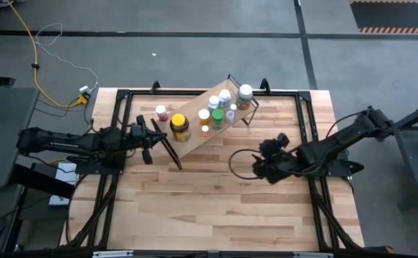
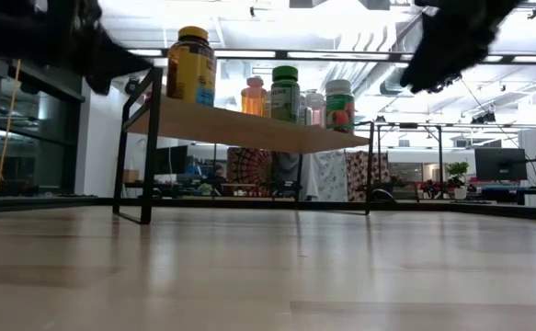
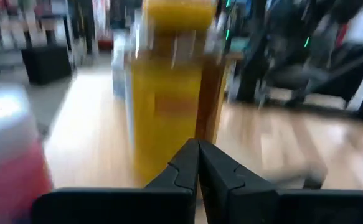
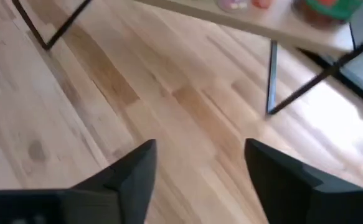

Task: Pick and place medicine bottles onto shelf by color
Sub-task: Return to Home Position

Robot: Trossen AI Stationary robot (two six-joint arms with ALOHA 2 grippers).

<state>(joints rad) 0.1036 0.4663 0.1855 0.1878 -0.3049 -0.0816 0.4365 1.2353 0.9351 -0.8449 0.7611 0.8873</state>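
Note:
The shelf [image 1: 193, 142] stands slantwise at the table's far middle on black wire legs. Several medicine bottles stand on it: an amber jar with a yellow lid [image 1: 180, 127] near its left end, a green one [image 1: 216, 118], white-capped ones [image 1: 225, 97] toward its right end, and a tiny orange one [image 1: 205, 130]. A white-capped pink bottle [image 1: 161, 112] stands at the shelf's far left corner. My left gripper [image 1: 156, 137] is shut and level just left of the amber jar [image 3: 169, 93], holding nothing. My right gripper [image 1: 264, 166] hovers open over bare table right of the shelf, tilted down.
The shelf's wire legs [image 4: 271, 74] stand just beyond my right gripper [image 4: 200, 149]. In the low view both arms hang above the board [image 2: 240, 129]. Bare butcher-block tabletop [image 1: 216, 208] stretches toward the near edge.

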